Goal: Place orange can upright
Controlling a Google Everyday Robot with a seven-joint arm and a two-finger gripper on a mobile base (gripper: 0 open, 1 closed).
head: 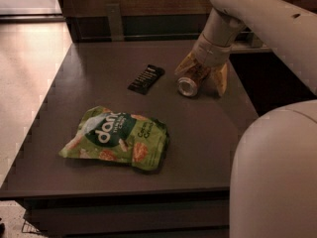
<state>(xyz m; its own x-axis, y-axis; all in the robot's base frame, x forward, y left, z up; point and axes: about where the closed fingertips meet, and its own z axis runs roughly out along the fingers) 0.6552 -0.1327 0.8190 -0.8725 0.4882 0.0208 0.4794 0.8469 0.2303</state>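
So the orange can (189, 83) is seen lying on its side in the upper right part of the frame, on the dark table (99, 58), with one silver end pointed toward the lower left of the picture. It's not upright yet, so the task is judged to be at the grab stage and no further.

The gripper (199, 81) is positioned right over the can, carried on the pale arm (257, 14) that comes in from the upper right corner. Its two yellowish fingers (221, 78) are spread wide, with one seen on each side of the can's body, so the can is straddled rather than held. Whether metal is actually being touched can't be told from here, but nothing looks clamped.

Just left of the can a flat black wrapped bar (146, 78) is laid out, near it but apart. A green snack bag (119, 140) is flopped lower down, left of centre, well apart from the action.

Next move, as far as can be judged: the jaws need to be closed squarely across the can's round body, since a can on its side is easily rolled away if one finger is landed first. Once a firm hold is got, the can needs to be lifted, turned a quarter turn so a silver end faces down, and set on a bare patch of table before being let go. The bar should be kept clear of, being the closest thing that could be knocked.
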